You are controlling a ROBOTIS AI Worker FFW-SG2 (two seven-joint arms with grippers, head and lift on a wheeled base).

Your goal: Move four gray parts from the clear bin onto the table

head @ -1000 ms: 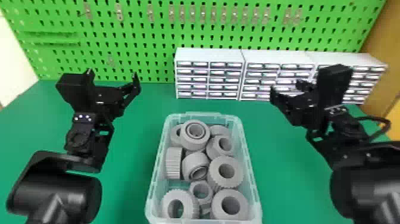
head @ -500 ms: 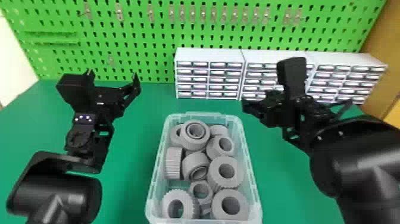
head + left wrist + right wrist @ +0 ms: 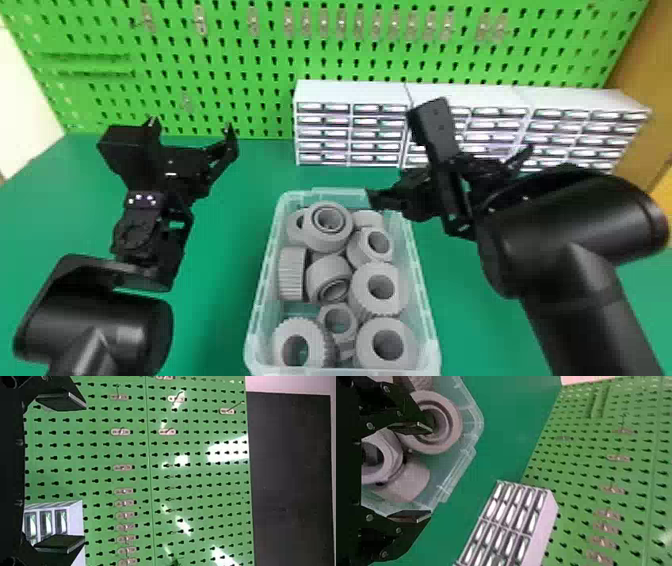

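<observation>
At 6 o'clock in the head view, a clear bin (image 3: 425,300) of gray parts (image 3: 361,296) sits on the table (image 3: 215,300). Toward the bin's 10 o'clock, the left gripper (image 3: 192,125) hangs with fingers apart; the right gripper (image 3: 449,173), also spread, is by its 1 o'clock corner.

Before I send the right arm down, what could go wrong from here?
The right tool is spread across the bin's edge: one finger lines up with the gray ring, the other with the rim. Lowering here might strike the clear bin.

The first finger overlaps the ring's hole, so it could catch inside rather than grip the outside.

The parts lie crowded against each other; pulling one may shift its neighbours.
</observation>
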